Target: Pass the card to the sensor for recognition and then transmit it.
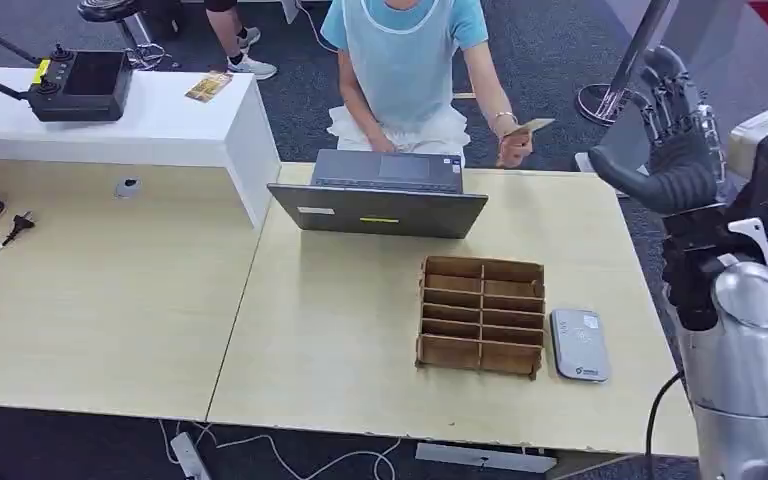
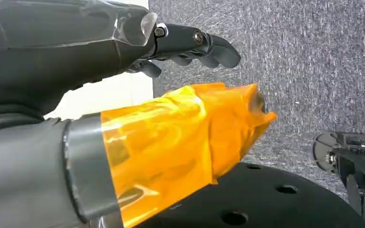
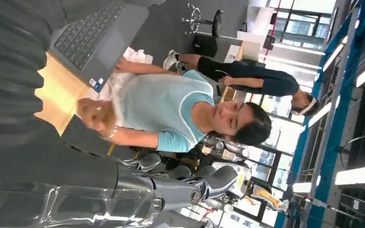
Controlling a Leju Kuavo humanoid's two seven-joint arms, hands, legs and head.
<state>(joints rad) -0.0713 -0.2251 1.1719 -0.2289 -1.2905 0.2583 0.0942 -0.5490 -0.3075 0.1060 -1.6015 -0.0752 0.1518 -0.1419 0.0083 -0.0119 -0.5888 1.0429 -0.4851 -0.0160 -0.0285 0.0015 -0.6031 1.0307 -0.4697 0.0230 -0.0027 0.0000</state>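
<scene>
Pale wood tabletop (image 1: 360, 330) fills the centre of the head view, with dark grey carpet (image 1: 560, 60) beyond its far edge and a white counter (image 1: 160, 125) in the upper left carrying a black controller (image 1: 80, 85). On the table an open laptop (image 1: 380, 195) sits at the far side, a brown slotted wooden organizer (image 1: 482, 315) lies right of centre, and a grey card sensor (image 1: 579, 344) lies just beside the organizer's right edge. A person in a light blue top (image 1: 405, 50) sits behind the laptop, at the top centre of the frame.

The card (image 1: 531, 126) is pinched in the person's hand (image 1: 513, 146), held up above the table's far right corner. The right hand (image 1: 670, 140) is raised at the right edge of the frame, fingers apart and holding nothing, palm side turned toward the card. Card and hand are at about the same height in the frame, the card to the left of the hand and clearly apart from it.

In the left wrist view the left hand (image 2: 123, 52) hangs over carpet, its dark fingers (image 2: 195, 45) loosely extended with nothing in them and its thumb wrapped in orange tape (image 2: 180, 137).
</scene>
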